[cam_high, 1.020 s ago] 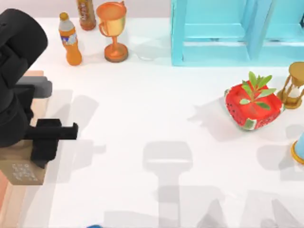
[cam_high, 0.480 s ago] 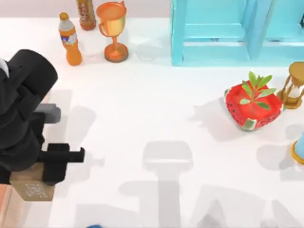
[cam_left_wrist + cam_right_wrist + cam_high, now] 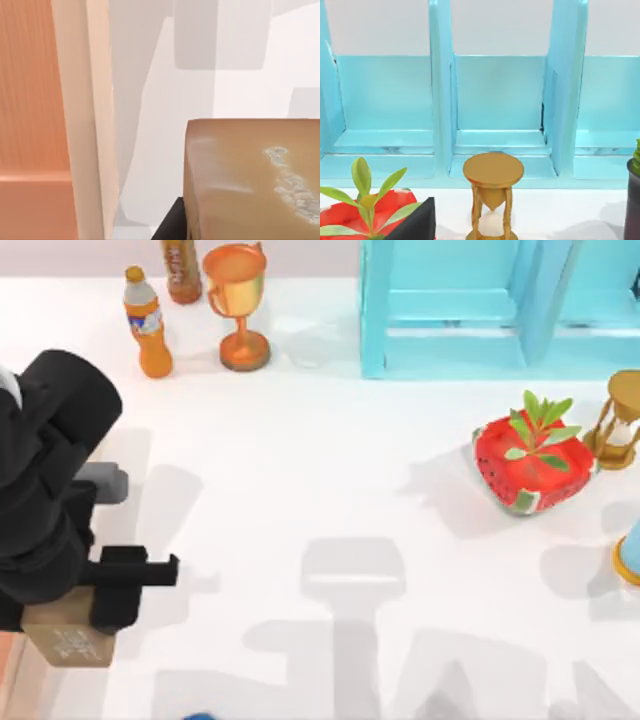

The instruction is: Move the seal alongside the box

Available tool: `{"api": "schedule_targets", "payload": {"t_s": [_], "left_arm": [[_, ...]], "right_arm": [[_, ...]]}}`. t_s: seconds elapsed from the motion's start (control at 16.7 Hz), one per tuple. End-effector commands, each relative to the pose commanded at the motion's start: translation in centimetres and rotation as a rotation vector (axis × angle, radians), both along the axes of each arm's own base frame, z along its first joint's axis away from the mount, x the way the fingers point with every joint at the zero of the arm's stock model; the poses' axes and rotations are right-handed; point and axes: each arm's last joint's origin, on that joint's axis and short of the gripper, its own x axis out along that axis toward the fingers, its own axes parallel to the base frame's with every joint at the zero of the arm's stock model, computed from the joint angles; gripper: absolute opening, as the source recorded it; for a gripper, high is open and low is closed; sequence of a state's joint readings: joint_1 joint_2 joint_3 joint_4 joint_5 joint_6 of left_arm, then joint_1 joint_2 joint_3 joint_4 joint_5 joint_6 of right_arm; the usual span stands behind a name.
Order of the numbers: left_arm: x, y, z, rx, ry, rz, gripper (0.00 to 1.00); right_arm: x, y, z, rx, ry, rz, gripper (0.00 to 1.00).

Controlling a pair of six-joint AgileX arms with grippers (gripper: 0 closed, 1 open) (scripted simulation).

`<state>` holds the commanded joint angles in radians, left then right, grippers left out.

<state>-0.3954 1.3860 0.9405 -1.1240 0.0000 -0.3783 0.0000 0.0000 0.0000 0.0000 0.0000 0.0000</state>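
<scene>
left claw (image 3: 85, 625) has barely dropped since a moment ago, clenched on the seal (image 3: 68, 642) right beside the box (image 3: 85, 115), so nearly placed.

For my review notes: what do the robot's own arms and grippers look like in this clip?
The left arm is matte black and bulky with rounded housings, plus a small grey block on its side. The left gripper is black too, made of blocky, square-edged parts. No cables or markings are visible. In the right wrist view, a dark angular corner at the lower edge is likely part of the right gripper.
</scene>
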Motion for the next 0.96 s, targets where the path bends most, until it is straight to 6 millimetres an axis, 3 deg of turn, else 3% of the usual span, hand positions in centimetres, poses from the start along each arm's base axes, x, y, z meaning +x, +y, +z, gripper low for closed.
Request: {"api": "schedule_targets", "payload": {"t_s": [0.6,0.96], "left_arm": [[0.00,0.00,0.00,0.000,0.000,0.000,0.98],[0.00,0.00,0.00,0.000,0.000,0.000,1.00]], "right_arm": [[0.00,0.00,0.00,0.000,0.000,0.000,1.00],[0.00,0.00,0.00,0.000,0.000,0.000,1.00]]}}
